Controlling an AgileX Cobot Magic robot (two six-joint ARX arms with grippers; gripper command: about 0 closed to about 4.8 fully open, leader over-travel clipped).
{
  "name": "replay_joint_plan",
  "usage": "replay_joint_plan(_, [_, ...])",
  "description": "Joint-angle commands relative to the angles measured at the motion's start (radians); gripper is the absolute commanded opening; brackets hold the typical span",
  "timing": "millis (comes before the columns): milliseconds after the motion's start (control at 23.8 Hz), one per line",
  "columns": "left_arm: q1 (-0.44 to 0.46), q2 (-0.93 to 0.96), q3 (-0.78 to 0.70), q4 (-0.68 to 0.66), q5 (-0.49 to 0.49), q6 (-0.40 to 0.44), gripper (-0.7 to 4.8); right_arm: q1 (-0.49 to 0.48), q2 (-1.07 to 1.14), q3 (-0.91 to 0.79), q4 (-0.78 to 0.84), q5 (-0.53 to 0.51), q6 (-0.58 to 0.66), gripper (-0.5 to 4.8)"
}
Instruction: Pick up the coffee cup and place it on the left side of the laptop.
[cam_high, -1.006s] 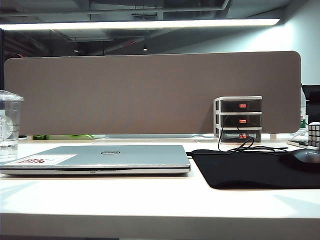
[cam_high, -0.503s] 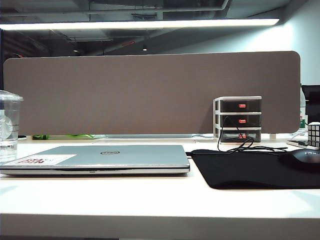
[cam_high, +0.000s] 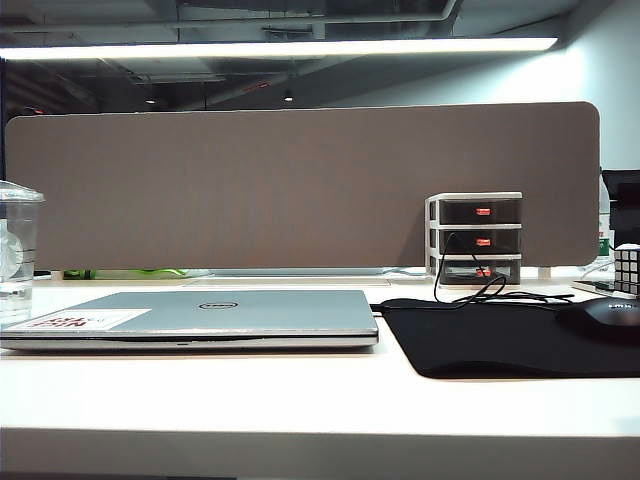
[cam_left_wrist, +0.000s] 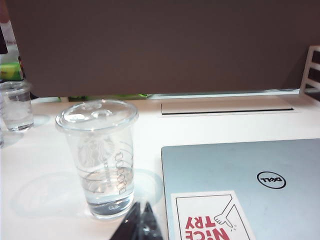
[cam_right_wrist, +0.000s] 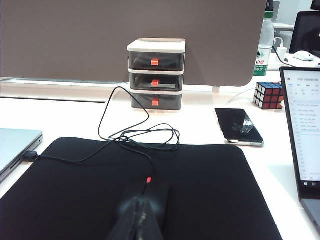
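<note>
The coffee cup (cam_high: 18, 255) (cam_left_wrist: 100, 155), clear plastic with a domed lid and a little water in it, stands upright on the white desk just left of the closed silver laptop (cam_high: 200, 318) (cam_left_wrist: 250, 175). In the left wrist view my left gripper (cam_left_wrist: 140, 222) is shut and empty. Its dark tips are high above the desk, well short of the cup and the laptop. In the right wrist view my right gripper (cam_right_wrist: 141, 212) is shut with nothing in it, high up in front of the black mouse pad (cam_right_wrist: 145, 190). Neither gripper shows in the exterior view.
A black mouse (cam_high: 610, 315) with a looped cable lies on the mouse pad (cam_high: 500, 340). A three-drawer box (cam_high: 478, 238) (cam_right_wrist: 156, 72) stands against the brown partition. A phone (cam_right_wrist: 239, 126), a Rubik's cube (cam_right_wrist: 269, 95) and a second open laptop (cam_right_wrist: 302, 135) sit right. A small clear cup (cam_left_wrist: 15, 105) stands far left.
The whole exterior picture has slid very slightly leftward. Cup, laptop and mouse pad keep their places on the desk, and no gripper enters that view.
</note>
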Motion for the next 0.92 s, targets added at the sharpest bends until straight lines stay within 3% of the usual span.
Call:
replay_joint_plan(42, [0.001,0.0,0.005,0.0,0.074,0.008,-0.06,0.0,-0.001,-0.006,0.035,0.003,-0.007,-0.01])
replay_joint_plan(923, [0.002,0.0,0.005,-0.059,0.106,0.008,-0.05,0.0,-0.001,-0.006,0.03,-0.024,-0.006,-0.01])
